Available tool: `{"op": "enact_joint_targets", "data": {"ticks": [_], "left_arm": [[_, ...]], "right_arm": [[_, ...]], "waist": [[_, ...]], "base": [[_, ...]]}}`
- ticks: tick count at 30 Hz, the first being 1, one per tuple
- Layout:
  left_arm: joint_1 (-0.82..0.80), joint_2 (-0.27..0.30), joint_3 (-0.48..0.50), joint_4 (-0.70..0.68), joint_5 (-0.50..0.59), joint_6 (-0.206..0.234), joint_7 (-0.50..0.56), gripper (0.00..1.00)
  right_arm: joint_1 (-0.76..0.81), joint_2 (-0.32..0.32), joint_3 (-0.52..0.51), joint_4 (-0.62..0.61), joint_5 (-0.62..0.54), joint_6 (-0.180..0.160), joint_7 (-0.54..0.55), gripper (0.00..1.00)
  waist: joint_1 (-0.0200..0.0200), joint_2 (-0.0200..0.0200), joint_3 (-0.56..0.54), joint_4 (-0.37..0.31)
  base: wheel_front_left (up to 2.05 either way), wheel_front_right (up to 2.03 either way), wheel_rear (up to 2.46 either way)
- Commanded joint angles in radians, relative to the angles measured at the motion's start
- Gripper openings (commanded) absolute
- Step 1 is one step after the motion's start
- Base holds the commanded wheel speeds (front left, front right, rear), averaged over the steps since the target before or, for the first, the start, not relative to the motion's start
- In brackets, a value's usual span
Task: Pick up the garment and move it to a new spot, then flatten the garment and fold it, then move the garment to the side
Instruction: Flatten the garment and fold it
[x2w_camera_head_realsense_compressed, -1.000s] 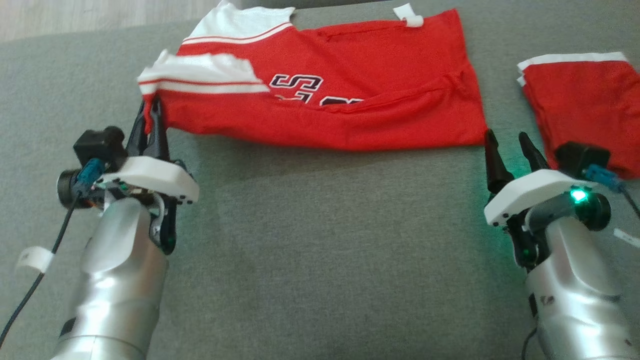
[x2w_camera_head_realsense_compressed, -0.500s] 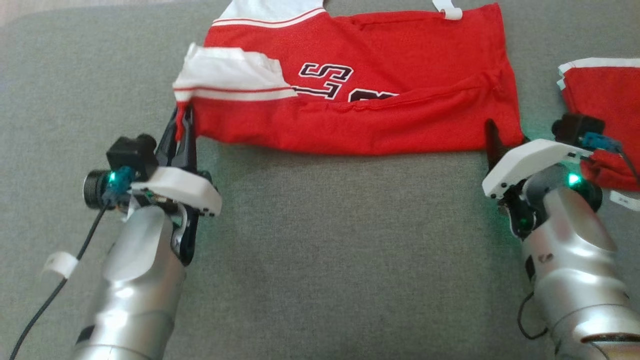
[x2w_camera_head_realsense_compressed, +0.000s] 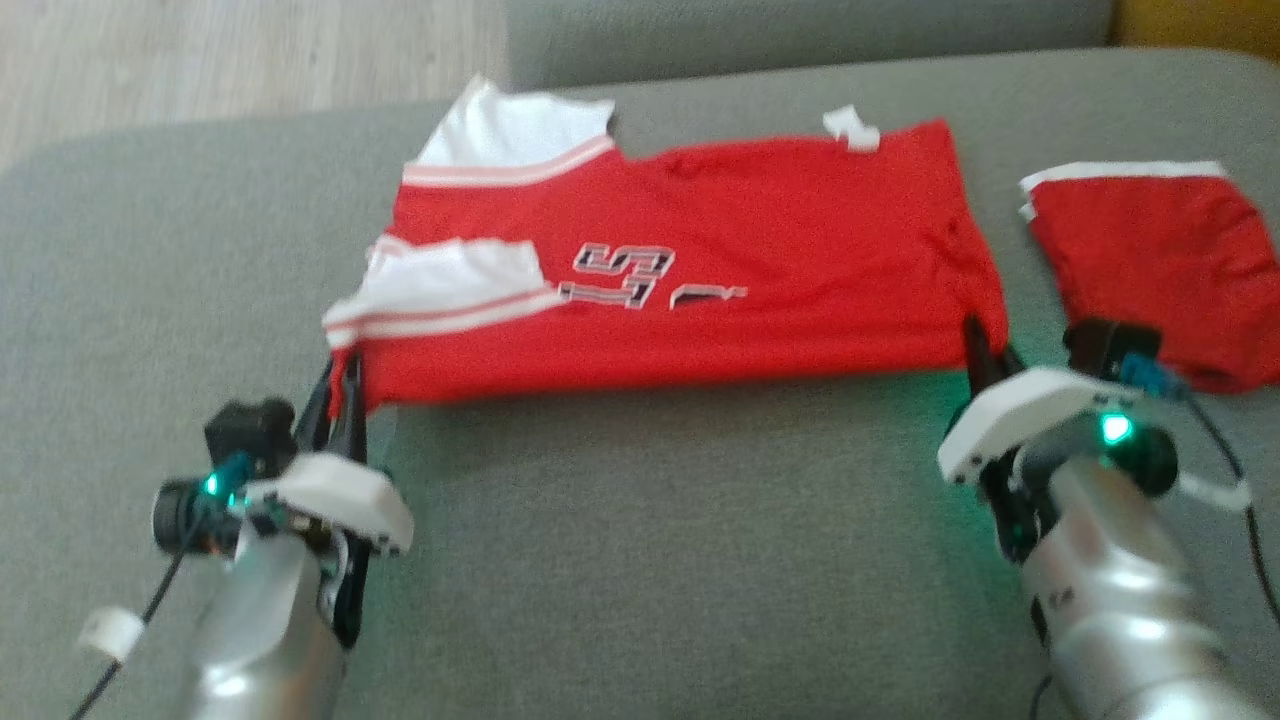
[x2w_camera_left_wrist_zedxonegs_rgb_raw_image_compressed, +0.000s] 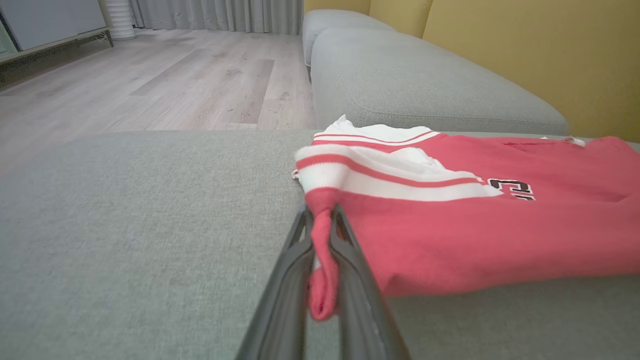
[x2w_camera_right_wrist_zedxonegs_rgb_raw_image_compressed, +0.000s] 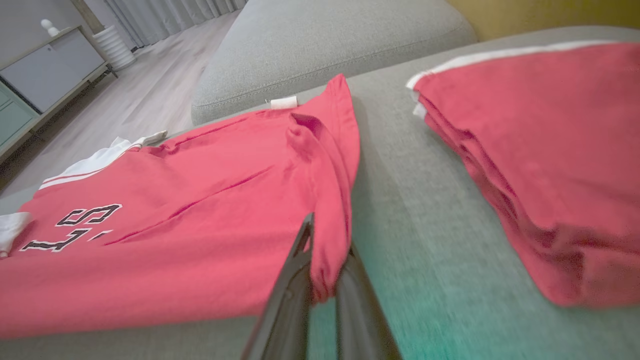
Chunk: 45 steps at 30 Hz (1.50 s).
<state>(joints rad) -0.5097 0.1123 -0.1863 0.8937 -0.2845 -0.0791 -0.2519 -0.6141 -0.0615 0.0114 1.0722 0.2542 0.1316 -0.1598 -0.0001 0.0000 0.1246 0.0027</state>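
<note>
Slippage worries me: my left end effector (x2w_camera_left_wrist_zedxonegs_rgb_raw_image_compressed: 321, 215) and right end effector (x2w_camera_right_wrist_zedxonegs_rgb_raw_image_compressed: 325, 240) pinch thin garment (x2w_camera_head_realsense_compressed: 760, 270) corners. Uneven pulling could free one.

On the red garment (x2w_camera_right_wrist_zedxonegs_rgb_raw_image_compressed: 200, 240) we read one clear character: a black letter "S" (x2w_camera_right_wrist_zedxonegs_rgb_raw_image_compressed: 89, 214) outlined in white. Beneath it runs a second row of lettering (x2w_camera_right_wrist_zedxonegs_rgb_raw_image_compressed: 55, 243) in the same style, cut by a fold, which we cannot decipher. Its small white tag (x2w_camera_right_wrist_zedxonegs_rgb_raw_image_compressed: 283, 102) shows no legible print.
</note>
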Motion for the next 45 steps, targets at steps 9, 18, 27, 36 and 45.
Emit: {"op": "enact_joint_targets", "data": {"ticks": [9, 18, 27, 36, 45], "left_arm": [[0.155, 0.036, 0.036, -0.048, -0.034, -0.004, 0.011, 0.0], [0.295, 0.029, 0.003, -0.172, -0.046, -0.001, 0.109, 0.0], [0.34, 0.037, -0.004, -0.275, -0.039, 0.044, 0.144, 1.0], [0.299, 0.036, 0.034, -0.411, -0.053, 0.065, 0.025, 1.0], [0.049, 0.112, -0.006, -0.408, -0.02, 0.001, 0.107, 1.0]], "right_arm": [[0.174, 0.005, 0.079, -0.141, 0.085, -0.001, 0.051, 0.0], [0.362, -0.01, 0.029, -0.347, 0.119, -0.001, 0.177, 0.0], [0.433, 0.003, -0.049, -0.533, 0.062, -0.001, 0.212, 1.0], [0.415, 0.01, -0.119, -0.71, -0.008, -0.001, 0.146, 1.0], [0.281, 0.011, -0.105, -0.767, -0.032, -0.001, 0.156, 1.0]], "waist": [[0.0001, 0.0, -0.151, -0.055], [0.0001, 0.0, -0.176, -0.05], [0.0001, 0.0, -0.174, -0.055], [0.0001, 0.0, -0.14, -0.075], [0.0001, 0.0, 0.005, -0.121]], "base": [[0.0, 0.0, 0.0], [0.0, 0.0, 0.0], [0.0, 0.0, 0.0], [0.0, 0.0, 0.0], [0.0, 0.0, 0.0]]}}
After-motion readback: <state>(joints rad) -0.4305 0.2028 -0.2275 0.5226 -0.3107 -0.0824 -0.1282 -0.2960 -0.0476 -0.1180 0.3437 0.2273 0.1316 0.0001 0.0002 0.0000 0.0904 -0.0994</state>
